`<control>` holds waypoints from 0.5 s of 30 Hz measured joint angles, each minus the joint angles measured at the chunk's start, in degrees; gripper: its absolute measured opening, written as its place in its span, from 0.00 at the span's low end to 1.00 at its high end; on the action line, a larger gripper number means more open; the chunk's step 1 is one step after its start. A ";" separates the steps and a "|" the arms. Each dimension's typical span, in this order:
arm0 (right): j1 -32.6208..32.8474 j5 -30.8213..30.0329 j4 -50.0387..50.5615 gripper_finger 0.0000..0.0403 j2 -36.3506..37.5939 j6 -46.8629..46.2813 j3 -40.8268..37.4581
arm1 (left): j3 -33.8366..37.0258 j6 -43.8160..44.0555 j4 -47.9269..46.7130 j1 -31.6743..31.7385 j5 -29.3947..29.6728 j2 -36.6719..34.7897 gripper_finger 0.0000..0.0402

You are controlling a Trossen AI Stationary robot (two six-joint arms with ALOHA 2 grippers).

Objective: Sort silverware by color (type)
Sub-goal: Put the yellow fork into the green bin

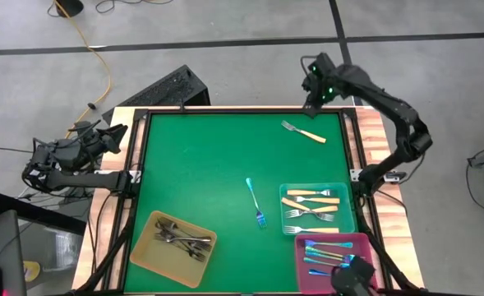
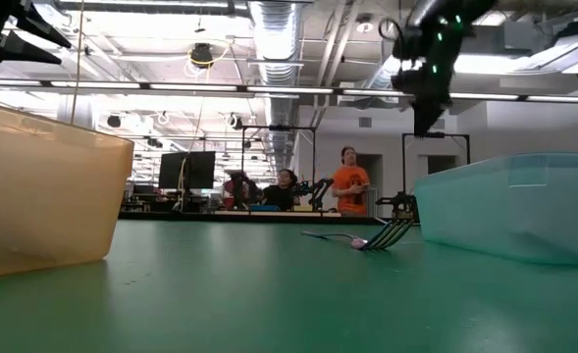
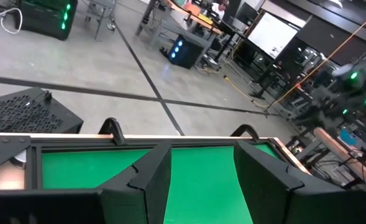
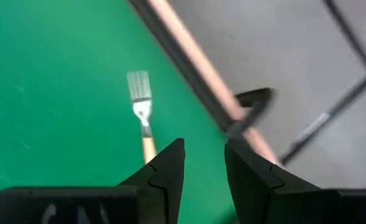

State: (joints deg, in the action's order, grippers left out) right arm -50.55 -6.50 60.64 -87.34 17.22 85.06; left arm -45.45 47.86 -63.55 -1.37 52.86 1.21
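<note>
A green mat point(image 1: 217, 173) covers the table, framed by a black rail and pale wooden edges. Beyond it the high view shows grey concrete floor with dark seams and a yellow cable point(image 1: 98, 62) at the upper left. The low view looks into a workshop with ceiling ducts, a dark monitor point(image 2: 185, 169) and two people point(image 2: 349, 179) at benches far behind.

Three trays sit along the lower part of the high view: a yellow tray point(image 1: 149, 256) at lower left holding dark-grey forks point(image 1: 180, 238), a teal tray point(image 1: 347, 215) at centre right holding cream-handled forks point(image 1: 311, 205), and a pink tray point(image 1: 365, 240) at the lower right holding blue-purple forks point(image 1: 324, 253). Two forks lie loose on the mat: a blue fork point(image 1: 255, 202) near the centre and a cream-handled fork point(image 1: 302, 131) at the upper right.

The pink tray is partly covered by a dark object at the bottom edge, and exact fork counts in the trays are hard to make out. In the low view a whole fork shows beside the teal wall.

The right gripper point(image 4: 204, 155) hangs above the upper right corner of the mat, its fingers a narrow gap apart and holding nothing; the loose cream-handled fork lies just ahead of it, untouched. The left gripper point(image 3: 198, 168) waits off the left edge of the table, fingers parted and empty.
</note>
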 joint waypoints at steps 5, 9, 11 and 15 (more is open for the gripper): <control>-0.98 4.00 -9.92 0.34 1.59 -0.58 -14.33 | 0.00 0.00 0.00 0.00 0.17 0.00 0.39; -0.66 4.04 -15.46 0.34 0.72 -0.60 -22.36 | 0.00 0.26 0.00 0.00 0.44 0.00 0.39; -0.48 3.98 -16.98 0.36 -0.03 -0.40 -25.10 | 0.00 0.83 0.00 0.00 0.52 0.00 0.39; -0.48 3.79 -17.69 0.41 -1.63 -0.42 -26.21 | 0.00 1.31 0.00 0.00 0.57 0.00 0.39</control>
State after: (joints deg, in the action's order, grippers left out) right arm -51.03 -2.71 42.95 -88.97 16.81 58.85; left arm -45.45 49.17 -63.55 -1.37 53.43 1.21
